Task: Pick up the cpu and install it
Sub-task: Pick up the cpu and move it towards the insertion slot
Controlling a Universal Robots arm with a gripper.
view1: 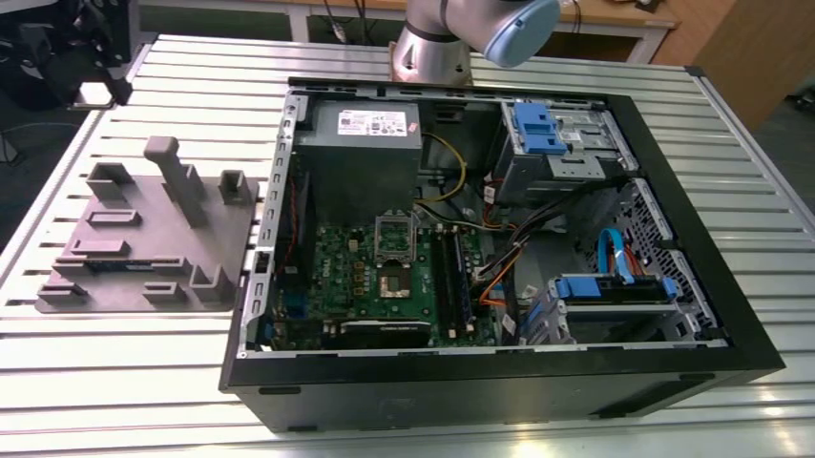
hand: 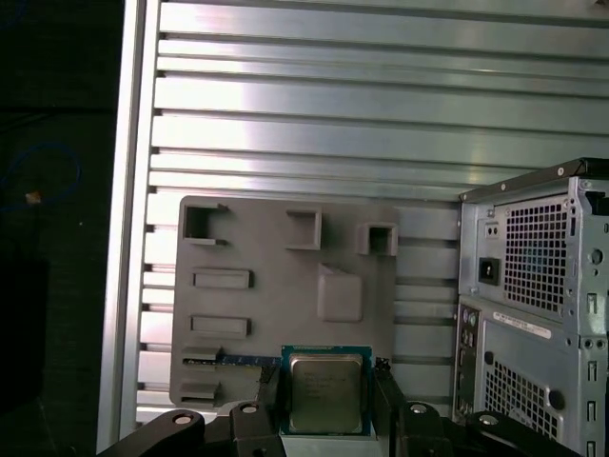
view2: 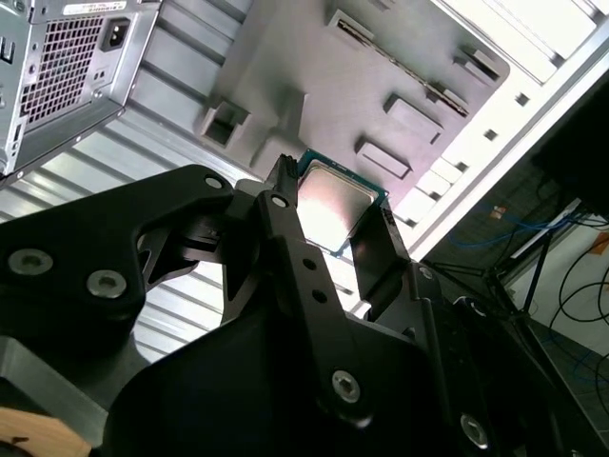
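Note:
The cpu [view2: 335, 208] [hand: 325, 392] is a small square chip with a dull silver top and a green edge. My gripper [view2: 333, 195] [hand: 325, 381] is shut on it, one black finger [view2: 285, 224] on each side, as both wrist views show. It hangs high in the air over the grey holder plate [hand: 257, 314] [view2: 381, 67] on the slatted table. In the exterior view the motherboard's socket [view1: 393, 256] lies inside the open computer case [view1: 497, 382], and the arm [view1: 440, 43] rises behind the case.
The grey holder plate [view1: 140, 239] with raised blocks lies at the exterior view's left of the case. Inside the case are a power supply [view1: 366, 134], blue-tabbed drive bays [view1: 554, 134] and loose cables [view1: 510, 258]. The table's edge [hand: 124, 238] borders a dark floor.

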